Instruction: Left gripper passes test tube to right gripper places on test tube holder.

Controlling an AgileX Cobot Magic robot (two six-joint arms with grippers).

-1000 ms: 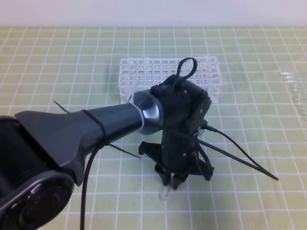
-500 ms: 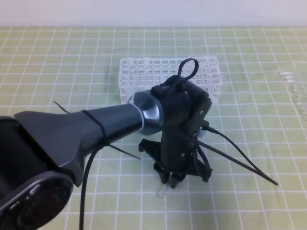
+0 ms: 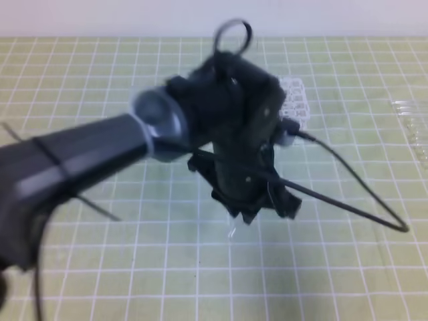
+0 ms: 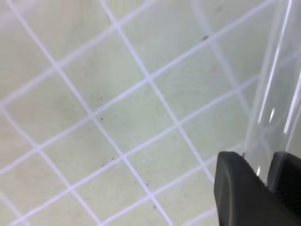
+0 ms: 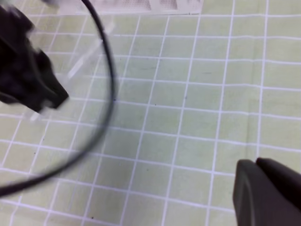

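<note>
My left gripper (image 3: 246,215) hangs above the green grid mat, blurred by motion. It is shut on the clear test tube (image 3: 232,231), whose lower end shows faintly under the claw. In the left wrist view the two black fingertips (image 4: 233,188) pinch the glass test tube (image 4: 275,94), which runs up the right edge; the left gripper (image 4: 261,181) is at the lower right. The white test tube holder (image 3: 295,100) is mostly hidden behind the arm. The right gripper (image 5: 254,164) is shut and empty at the lower right, well apart from the left gripper (image 5: 28,89).
A bunch of clear tubes (image 3: 411,124) lies at the mat's right edge. A black cable (image 3: 348,200) loops from the left wrist out to the right. The holder's front edge (image 5: 141,4) shows at the top of the right wrist view.
The left arm has risen and swung back and left, lifting the test tube off the mat. It now covers most of the holder. The right gripper stays shut.
</note>
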